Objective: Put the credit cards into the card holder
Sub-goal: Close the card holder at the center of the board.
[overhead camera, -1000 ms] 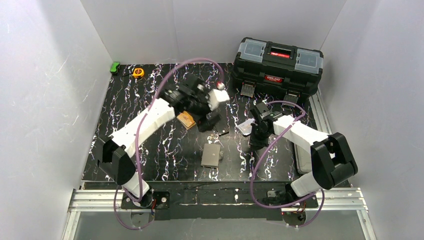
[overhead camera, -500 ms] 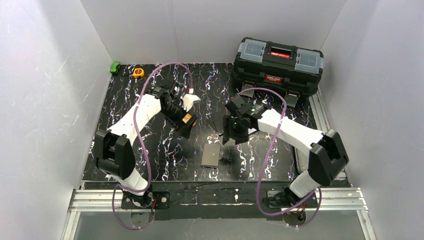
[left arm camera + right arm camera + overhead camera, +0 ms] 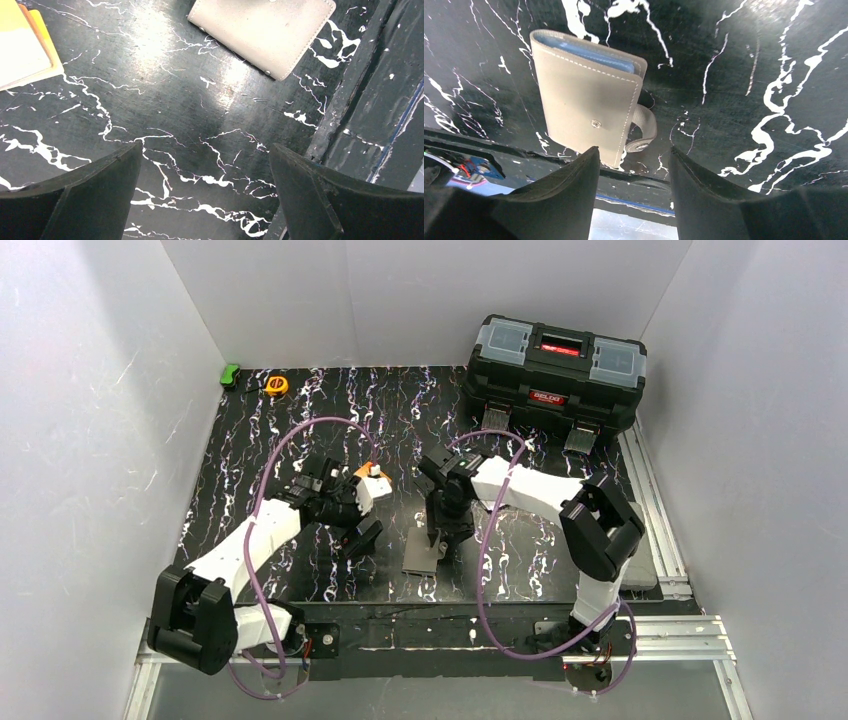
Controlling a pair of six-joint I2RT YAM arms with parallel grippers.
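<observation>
left of the card holder, further back, sits the stack of orange and yellow credit cards. closer in on that same side, near the holder but not touching, the left gripper hangs low over the table, jaws spread wide, nothing between them.

the card holder lies flat by the table's front edge, folded shut. its snap tab is undone and curls off its right side, and blue-tinted pockets show at one end. its long axis runs roughly front to back, slightly tilted.

right above the holder's tab side is the right gripper, jaws partly apart, empty. back right of the holder, well apart, stands a black toolbox.

the credit cards show at the top left edge of the left wrist view.

judgement: the right arm is clearly nearer, with the holder just below its claw, so flipping it open looks like its job. the left claw would have to come in sideways across the short axis.
</observation>
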